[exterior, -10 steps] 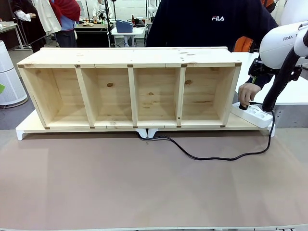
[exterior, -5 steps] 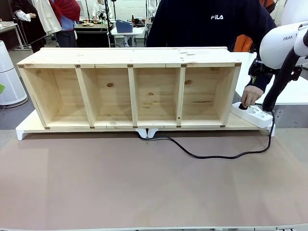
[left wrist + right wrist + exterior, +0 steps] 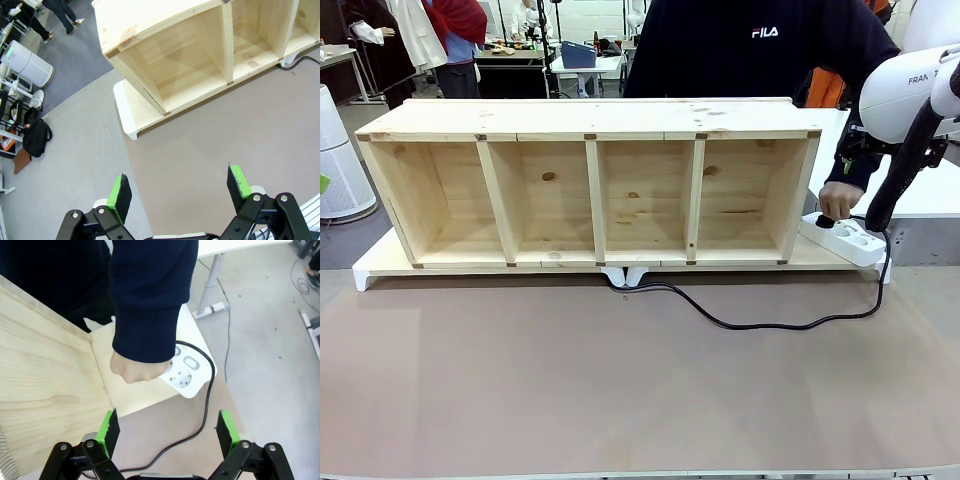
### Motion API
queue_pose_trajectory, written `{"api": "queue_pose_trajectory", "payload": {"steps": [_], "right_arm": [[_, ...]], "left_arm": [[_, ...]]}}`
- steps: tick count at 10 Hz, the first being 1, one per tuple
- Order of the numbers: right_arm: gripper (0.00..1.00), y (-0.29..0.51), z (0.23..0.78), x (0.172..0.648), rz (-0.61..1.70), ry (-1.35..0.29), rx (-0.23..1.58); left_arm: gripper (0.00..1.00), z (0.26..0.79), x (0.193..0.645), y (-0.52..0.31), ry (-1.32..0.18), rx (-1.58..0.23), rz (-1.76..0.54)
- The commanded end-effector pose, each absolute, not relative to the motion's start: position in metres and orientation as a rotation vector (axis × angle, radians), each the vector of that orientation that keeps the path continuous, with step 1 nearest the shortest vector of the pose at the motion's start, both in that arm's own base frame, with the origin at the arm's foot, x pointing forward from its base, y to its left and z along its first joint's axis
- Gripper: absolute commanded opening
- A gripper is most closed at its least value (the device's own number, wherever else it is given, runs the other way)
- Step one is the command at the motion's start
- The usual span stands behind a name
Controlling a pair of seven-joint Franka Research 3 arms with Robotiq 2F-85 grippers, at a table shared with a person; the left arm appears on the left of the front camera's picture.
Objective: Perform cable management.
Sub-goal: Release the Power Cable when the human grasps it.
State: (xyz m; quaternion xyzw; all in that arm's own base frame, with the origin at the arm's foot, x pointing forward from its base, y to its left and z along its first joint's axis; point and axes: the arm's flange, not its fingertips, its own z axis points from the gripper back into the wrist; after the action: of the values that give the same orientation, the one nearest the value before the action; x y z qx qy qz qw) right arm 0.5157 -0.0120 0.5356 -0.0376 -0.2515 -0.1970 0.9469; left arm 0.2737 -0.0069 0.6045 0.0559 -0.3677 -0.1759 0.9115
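A long pine shelf unit (image 3: 590, 195) lies on its side across the far half of the table, its four open compartments facing the near edge. It rests on a white base (image 3: 365, 272) that juts out at its left end. A brown mat (image 3: 620, 380) covers the near part of the table. At the shelf's right end, on the base, lies a white power strip (image 3: 848, 238). Far left on the floor stands a white air purifier (image 3: 338, 160). A black bag (image 3: 36, 137) sits on the grey floor beyond.

Grey floor (image 3: 75, 150), white desk (image 3: 582, 66) — cluttered workroom
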Motion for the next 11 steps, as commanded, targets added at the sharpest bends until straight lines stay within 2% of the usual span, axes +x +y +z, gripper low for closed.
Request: {"api": "queue_pose_trajectory", "payload": {"steps": [1, 11], "right_arm": [[1.0, -0.0121, 0.535, 0.5154, -0.408, -0.508, -0.076], [1.0, -0.0121, 0.535, 0.5154, -0.408, -0.508, -0.076]], "left_arm": [[1.0, 0.6046, 0.274, -0.0072, -0.76, 0.114, -0.355], [1.0, 0.6046, 0.274, -0.0072, -0.76, 0.114, -0.355]]}}
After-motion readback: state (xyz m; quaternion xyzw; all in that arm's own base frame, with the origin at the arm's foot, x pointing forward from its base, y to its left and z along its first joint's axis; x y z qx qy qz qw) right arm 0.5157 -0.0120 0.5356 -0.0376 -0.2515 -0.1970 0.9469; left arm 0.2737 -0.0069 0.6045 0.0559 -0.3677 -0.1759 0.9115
